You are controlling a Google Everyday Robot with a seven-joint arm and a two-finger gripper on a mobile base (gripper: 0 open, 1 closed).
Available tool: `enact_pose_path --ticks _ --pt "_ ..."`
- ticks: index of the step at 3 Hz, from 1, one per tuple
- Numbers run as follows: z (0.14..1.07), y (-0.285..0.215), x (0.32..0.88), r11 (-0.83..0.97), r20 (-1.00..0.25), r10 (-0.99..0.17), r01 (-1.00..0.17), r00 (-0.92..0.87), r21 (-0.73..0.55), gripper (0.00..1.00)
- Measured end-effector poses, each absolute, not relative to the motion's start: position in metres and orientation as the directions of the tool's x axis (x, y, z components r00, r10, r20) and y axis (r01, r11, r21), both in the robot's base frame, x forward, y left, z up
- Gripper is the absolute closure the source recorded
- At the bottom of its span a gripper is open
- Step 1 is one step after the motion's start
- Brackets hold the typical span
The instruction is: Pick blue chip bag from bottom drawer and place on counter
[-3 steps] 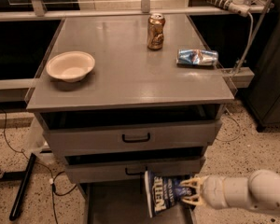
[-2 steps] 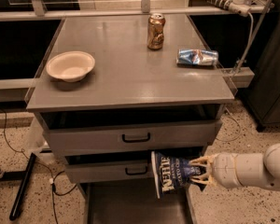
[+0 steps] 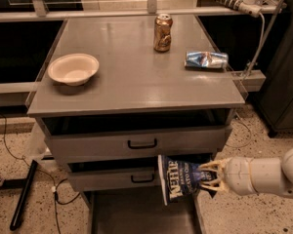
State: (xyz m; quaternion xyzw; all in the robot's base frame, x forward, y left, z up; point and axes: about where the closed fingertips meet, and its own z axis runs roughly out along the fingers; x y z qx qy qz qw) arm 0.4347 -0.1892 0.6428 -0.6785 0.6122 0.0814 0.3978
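Nearest, the deep grey metal bottom drawer [image 3: 136, 216] lies open below; just above it my cream two-finger pincer [image 3: 204, 177], reaching in from the right, is clenched on the right edge of the dark navy crinkly chip bag [image 3: 178, 182]; the bag hangs sideways, white lettering facing out; the broad matte grey counter [image 3: 132, 82] lies higher, farther and to the left.

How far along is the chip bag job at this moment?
Grasp done: the gripper at lower right holds the blue chip bag by its right edge, above the bottom drawer floor. In hand: the bag hangs in front of the middle drawer, below the counter. Left: raising it and setting it on the counter.
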Motion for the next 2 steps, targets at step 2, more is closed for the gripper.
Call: enact_pose_path --ticks 2 --pt "0.775 -0.163 0.409 -0.061 -0.486 -0.764 -0.797 0.425 -0.601 1.00"
